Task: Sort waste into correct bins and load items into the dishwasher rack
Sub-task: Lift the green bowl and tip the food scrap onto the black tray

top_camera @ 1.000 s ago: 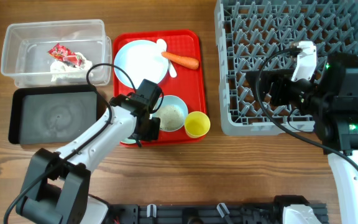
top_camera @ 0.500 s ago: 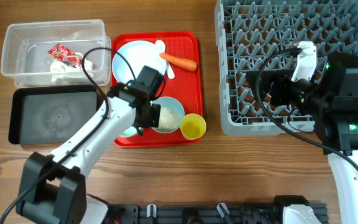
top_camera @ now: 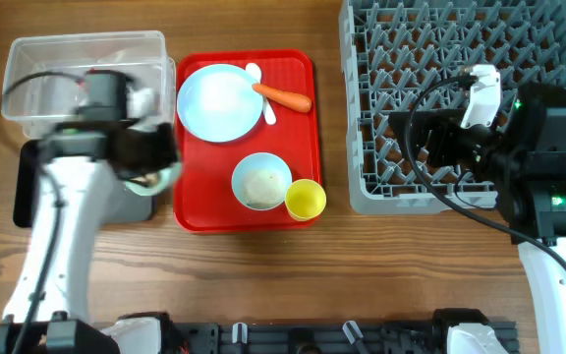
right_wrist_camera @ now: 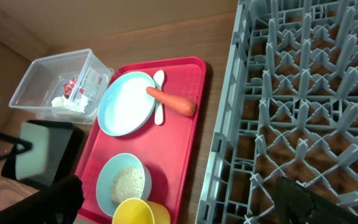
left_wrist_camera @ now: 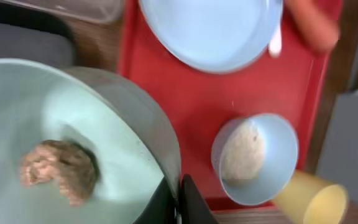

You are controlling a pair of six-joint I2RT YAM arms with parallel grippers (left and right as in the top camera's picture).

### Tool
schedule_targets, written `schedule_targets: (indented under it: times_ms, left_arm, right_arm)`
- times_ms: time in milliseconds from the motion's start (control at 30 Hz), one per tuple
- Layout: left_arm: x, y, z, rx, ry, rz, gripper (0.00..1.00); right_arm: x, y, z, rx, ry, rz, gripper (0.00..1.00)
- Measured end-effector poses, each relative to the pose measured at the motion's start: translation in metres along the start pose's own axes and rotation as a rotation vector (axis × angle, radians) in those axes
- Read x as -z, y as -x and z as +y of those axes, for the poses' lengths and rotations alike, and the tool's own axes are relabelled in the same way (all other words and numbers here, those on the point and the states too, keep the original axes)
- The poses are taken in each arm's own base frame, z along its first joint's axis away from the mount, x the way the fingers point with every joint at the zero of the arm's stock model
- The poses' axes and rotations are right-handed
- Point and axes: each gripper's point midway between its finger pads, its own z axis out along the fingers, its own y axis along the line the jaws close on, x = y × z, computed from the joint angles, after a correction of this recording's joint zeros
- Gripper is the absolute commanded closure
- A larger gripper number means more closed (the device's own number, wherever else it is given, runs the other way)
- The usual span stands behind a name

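My left gripper (left_wrist_camera: 178,202) is shut on the rim of the light green bowl (left_wrist_camera: 17,112), which holds a small brown food lump (left_wrist_camera: 58,171). Overhead, the blurred bowl (top_camera: 155,177) hangs over the right end of the black tray (top_camera: 28,187). On the red tray (top_camera: 298,147) are the pale blue plate (top_camera: 220,101), carrot (top_camera: 285,95), white spoon (top_camera: 260,84), pale blue bowl of rice (top_camera: 262,181) and yellow cup (top_camera: 306,199). The clear tub (right_wrist_camera: 42,74) holds the wrapper (right_wrist_camera: 73,86) and tissue (right_wrist_camera: 67,102). My right gripper (top_camera: 430,143) is open and empty over the rack (top_camera: 460,59).
The red tray lies between the two bins on the left and the grey rack on the right. A strip of bare wood (top_camera: 332,118) separates tray and rack. The left arm's blurred body crosses the tub and the black tray.
My left arm has lifted the green bowl off the red tray and swung it left over the black tray. The right arm has not moved.
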Motion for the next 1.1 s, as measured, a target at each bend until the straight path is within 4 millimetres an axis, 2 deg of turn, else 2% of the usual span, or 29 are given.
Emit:
schedule_targets:
  times_ms: [133, 233, 333, 467, 700, 833, 967, 1100]
  left_arm:
    - [0.022, 0.023, 0.039, 0.116, -0.149, -0.082, 0.96]
    - [0.038, 0.043, 0.061, 0.146, -0.306, -0.176, 0.96]
    - [0.046, 0.052, 0.078, 0.174, -0.452, -0.226, 0.96]
    - [0.039, 0.050, 0.098, 0.309, -0.655, -0.212, 0.96]
    - [0.013, 0.049, 0.145, 0.521, -0.801, -0.207, 0.96]
    - [0.020, 0.054, 0.144, 0.593, -0.945, -0.227, 0.96]
    - [0.028, 0.062, 0.143, 0.551, -0.990, -0.284, 0.96]
    - [0.037, 0.063, 0.138, 0.586, -1.048, -0.283, 0.96]
  right_arm:
    - [0.000, 0.000, 0.000, 0.000, 0.000, 0.000, 0.00]
    - [0.000, 0.000, 0.000, 0.001, 0.000, -0.001, 0.00]
    - [0.000, 0.001, 0.000, 0.002, 0.000, -0.003, 0.01]
    - [0.000, 0.001, 0.000, 0.002, 0.000, -0.004, 0.00]
    - [0.000, 0.001, 0.000, 0.003, 0.000, -0.004, 0.00]
    - [0.000, 0.001, 0.000, 0.002, 0.001, -0.004, 0.00]
    - [0.000, 0.001, 0.000, 0.003, 0.000, -0.004, 0.00]
    - [0.000, 0.001, 0.000, 0.002, 0.000, -0.004, 0.00]
